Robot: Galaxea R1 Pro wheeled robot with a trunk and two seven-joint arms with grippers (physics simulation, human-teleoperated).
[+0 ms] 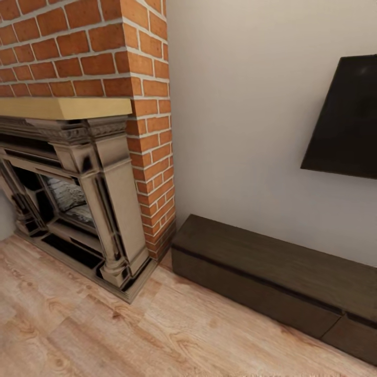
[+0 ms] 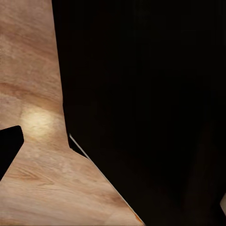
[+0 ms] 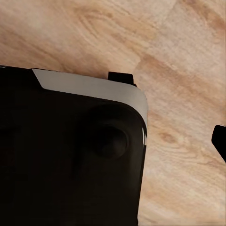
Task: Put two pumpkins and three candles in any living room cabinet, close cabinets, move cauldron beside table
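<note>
Head view: wood floor [image 1: 78, 324] fills the near edge. Beyond it, at the left, stands a grey fireplace [image 1: 89, 209] with a pale mantel [image 1: 68, 107], set in a red brick column [image 1: 149, 131]. Just beside the brick, along a pale wall [image 1: 241, 131], runs the cabinet [image 1: 272, 272], long, low and dark brown; its flat top is bare and its drawer fronts sit flush, all closed as far as the view reaches, though its right end is cut by the picture's edge. A dark screen [image 1: 345, 125] hangs on the wall above the cabinet's right part. Neither arm enters this view.

Left wrist view: a large black body [image 2: 150, 103], too dark to identify, lies close to the camera over the floor [image 2: 33, 94]. A small black tip [image 2: 9, 148] juts in at one edge; whether it is a finger of the left gripper cannot be told, nor how the jaws stand.

Right wrist view: a black, rounded body with a pale rim [image 3: 70, 155] lies close to the camera over the floor [image 3: 179, 56]. A black tip [image 3: 220, 141] shows at one edge; the right gripper's state cannot be told. How the cabinet lies relative to either gripper cannot be judged.
</note>
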